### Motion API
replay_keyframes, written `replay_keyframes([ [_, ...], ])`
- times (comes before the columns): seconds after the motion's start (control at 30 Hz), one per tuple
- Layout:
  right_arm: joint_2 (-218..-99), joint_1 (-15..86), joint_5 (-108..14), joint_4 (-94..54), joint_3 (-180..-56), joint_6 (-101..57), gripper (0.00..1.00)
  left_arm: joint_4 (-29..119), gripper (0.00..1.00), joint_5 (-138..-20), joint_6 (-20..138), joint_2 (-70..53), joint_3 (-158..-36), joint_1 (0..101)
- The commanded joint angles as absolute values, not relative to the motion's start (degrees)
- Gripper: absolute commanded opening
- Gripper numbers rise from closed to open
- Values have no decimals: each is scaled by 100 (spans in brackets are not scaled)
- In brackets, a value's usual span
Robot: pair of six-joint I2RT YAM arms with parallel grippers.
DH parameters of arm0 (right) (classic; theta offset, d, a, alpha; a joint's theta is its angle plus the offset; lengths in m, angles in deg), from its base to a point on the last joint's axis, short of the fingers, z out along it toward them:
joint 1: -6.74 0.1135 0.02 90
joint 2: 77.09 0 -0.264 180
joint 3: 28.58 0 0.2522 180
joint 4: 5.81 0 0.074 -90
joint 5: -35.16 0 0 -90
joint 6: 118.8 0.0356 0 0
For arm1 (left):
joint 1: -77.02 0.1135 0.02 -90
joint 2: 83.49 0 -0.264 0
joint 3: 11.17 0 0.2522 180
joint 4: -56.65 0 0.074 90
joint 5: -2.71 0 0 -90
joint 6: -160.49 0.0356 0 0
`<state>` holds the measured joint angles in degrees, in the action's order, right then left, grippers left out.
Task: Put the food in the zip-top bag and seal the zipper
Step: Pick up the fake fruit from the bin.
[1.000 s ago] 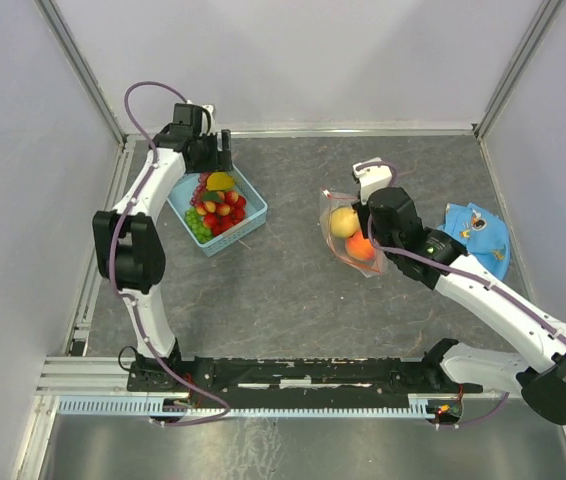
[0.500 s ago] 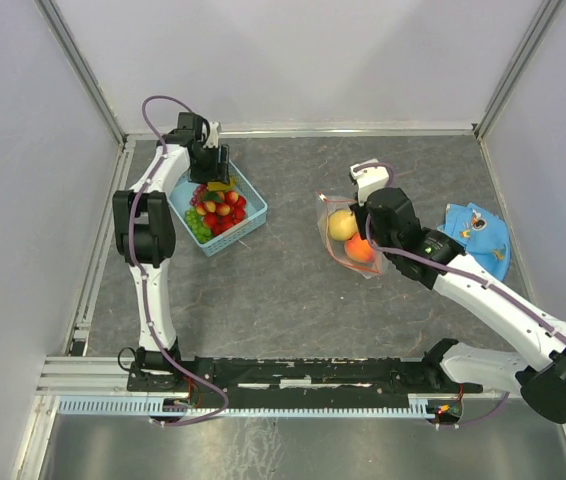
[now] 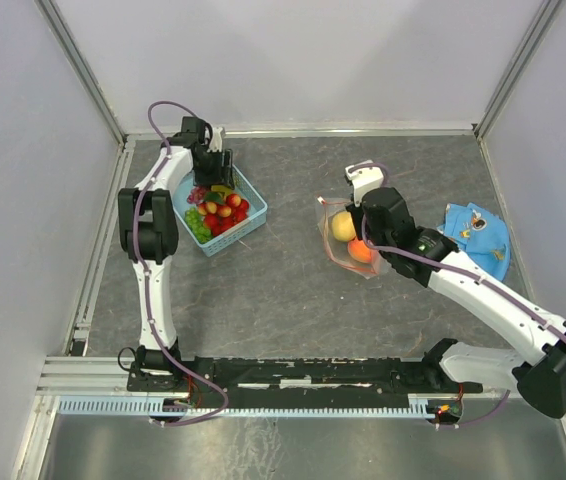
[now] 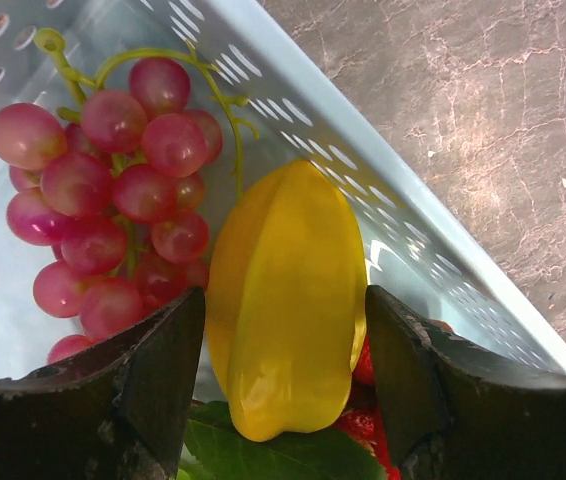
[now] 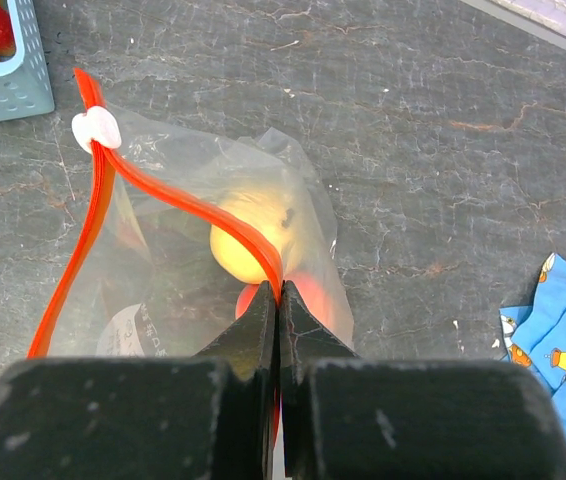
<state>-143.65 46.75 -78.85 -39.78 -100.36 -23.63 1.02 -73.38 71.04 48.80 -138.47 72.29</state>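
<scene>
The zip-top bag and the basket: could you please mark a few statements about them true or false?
1. The right gripper is shut on the zipper. True.
2. The zip-top bag is empty. False: a pale yellow fruit and an orange fruit lie inside.
3. The left gripper straddles a ribbed yellow fruit in the basket. True.
4. The grapes beside that fruit are green. False: they are reddish pink.
</scene>
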Motion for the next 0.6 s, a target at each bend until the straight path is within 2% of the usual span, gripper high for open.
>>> replay_keyframes([
  [0.0,-14422,4650,-7871,-3701,-10041,-2309,2,38,72,-7287,7312,5113,-14038,7211],
  [0.2,-14354,4651,-7883,-3691,-9998,-2306,2,-57,70,-7515,7172,5239,-14023,7213],
  [0.57,-14329,4647,-7808,-3642,-9986,-2281,2,-45,45,-7995,6897,4438,-13887,7211],
])
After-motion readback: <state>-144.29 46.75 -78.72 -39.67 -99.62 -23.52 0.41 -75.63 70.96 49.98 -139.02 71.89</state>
